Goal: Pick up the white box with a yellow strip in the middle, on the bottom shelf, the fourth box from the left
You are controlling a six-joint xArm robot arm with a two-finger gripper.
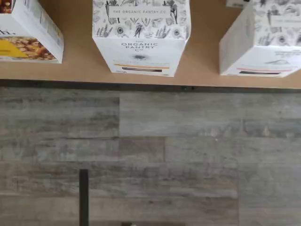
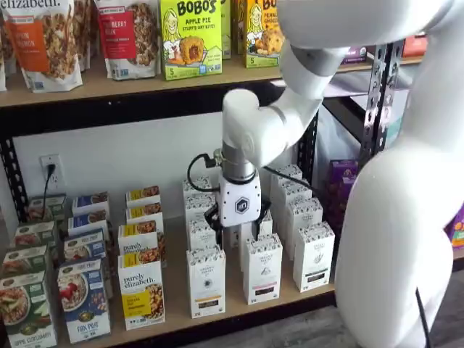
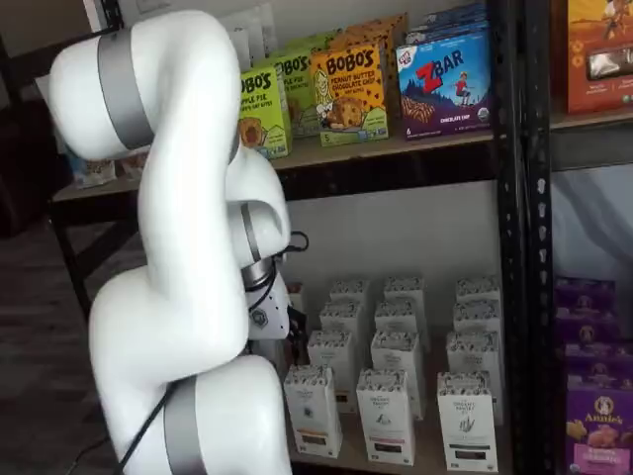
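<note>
The white box stood at the near edge of the bottom shelf, just right of the yellow-labelled box. The gripper hung over the floor in front of it; its fingers were open.

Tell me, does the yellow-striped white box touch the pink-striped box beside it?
Apart. The wrist view shows bare shelf between the white box and the pink-striped box.

Pincer over floor in front of white box — fingers side-on, wide open.
</note>
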